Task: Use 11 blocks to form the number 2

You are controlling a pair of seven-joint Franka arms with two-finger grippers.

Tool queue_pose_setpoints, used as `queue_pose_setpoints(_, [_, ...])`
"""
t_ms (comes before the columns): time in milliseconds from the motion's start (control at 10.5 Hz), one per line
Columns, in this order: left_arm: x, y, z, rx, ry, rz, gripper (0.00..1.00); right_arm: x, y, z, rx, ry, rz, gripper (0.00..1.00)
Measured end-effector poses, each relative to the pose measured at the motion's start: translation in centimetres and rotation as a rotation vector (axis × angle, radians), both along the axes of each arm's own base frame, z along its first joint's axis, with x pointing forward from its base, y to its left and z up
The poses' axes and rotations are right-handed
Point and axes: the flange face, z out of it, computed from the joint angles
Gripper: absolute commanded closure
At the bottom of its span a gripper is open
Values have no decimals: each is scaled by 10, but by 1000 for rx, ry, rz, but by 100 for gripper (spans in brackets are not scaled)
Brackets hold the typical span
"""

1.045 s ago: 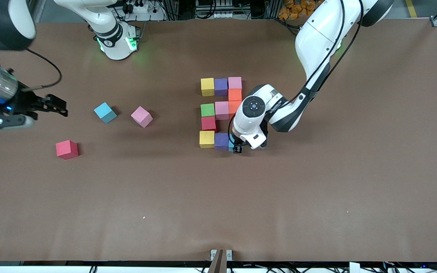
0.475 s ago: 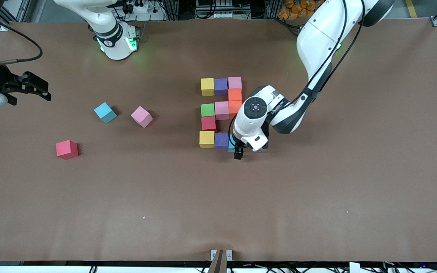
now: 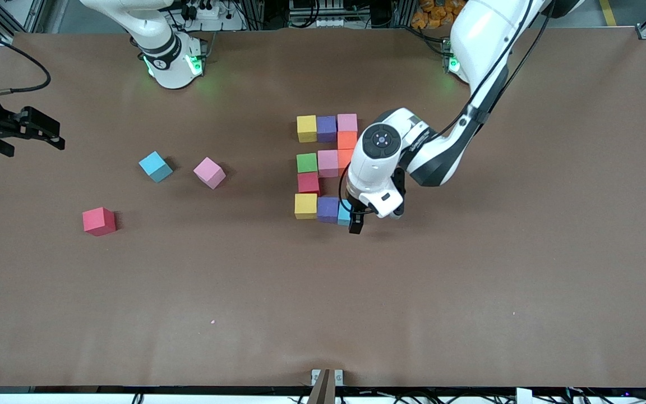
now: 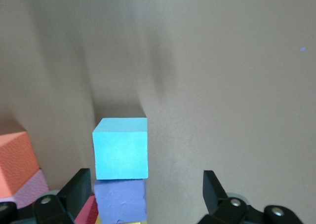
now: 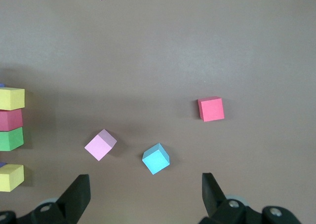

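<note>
The number 2 (image 3: pixel 328 163) lies mid-table, built of yellow, purple, pink, orange, green and red blocks. Its nearest row is yellow (image 3: pixel 305 205), purple (image 3: pixel 328 209) and a light blue block (image 3: pixel 344 214), the last partly hidden by the left wrist. My left gripper (image 3: pixel 356 221) is open and empty, just above that light blue block (image 4: pixel 121 147), which sits free beside the purple one (image 4: pixel 120 202). My left gripper (image 4: pixel 145 192) has its jaws wide apart. My right gripper (image 3: pixel 26 132) is open and empty over the right arm's end of the table, also shown in its wrist view (image 5: pixel 145 194).
Three loose blocks lie toward the right arm's end: light blue (image 3: pixel 155 166), pink (image 3: pixel 210 172) and red (image 3: pixel 98 221), the red nearest the front camera. The right wrist view shows them too: light blue (image 5: pixel 156 159), pink (image 5: pixel 100 144), red (image 5: pixel 211 109).
My left gripper has let go of the light blue block and risen off it. My right gripper has drawn back toward the table's edge at the right arm's end.
</note>
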Motion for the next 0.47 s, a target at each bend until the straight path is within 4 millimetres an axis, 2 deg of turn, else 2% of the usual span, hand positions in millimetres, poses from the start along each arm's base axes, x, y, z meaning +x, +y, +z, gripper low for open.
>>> queue_pose_setpoints(475, [16,61,74,123,13,-342,0,0,-20,9,0,-17,-40,0])
